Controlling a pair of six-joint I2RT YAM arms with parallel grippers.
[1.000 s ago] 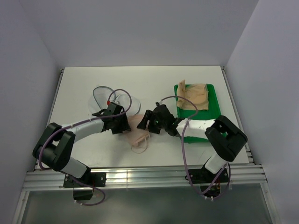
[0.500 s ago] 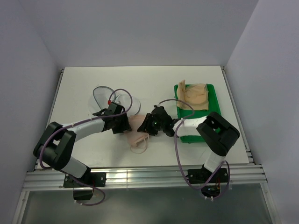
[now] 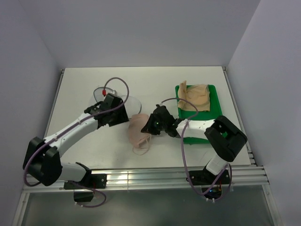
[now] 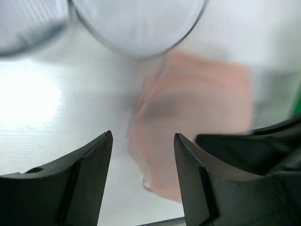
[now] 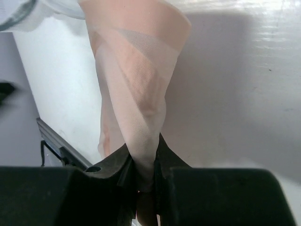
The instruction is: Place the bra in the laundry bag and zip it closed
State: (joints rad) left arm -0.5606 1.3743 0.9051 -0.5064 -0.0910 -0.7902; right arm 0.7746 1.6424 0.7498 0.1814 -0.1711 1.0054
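Bra (image 5: 136, 70): long axis near-far, pinched by right gripper (image 5: 145, 160). Laundry bag (image 3: 133, 104): just far-left. Left gripper (image 4: 142, 139): spread, empty, nearer bag.

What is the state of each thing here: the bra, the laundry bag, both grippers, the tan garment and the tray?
bra: pinched at one edge, the rest on the table
laundry bag: open, two halves apart, bra outside it
left gripper: open, holding nothing
right gripper: shut on the bra
tan garment: crumpled on the tray
green tray: flat on the table
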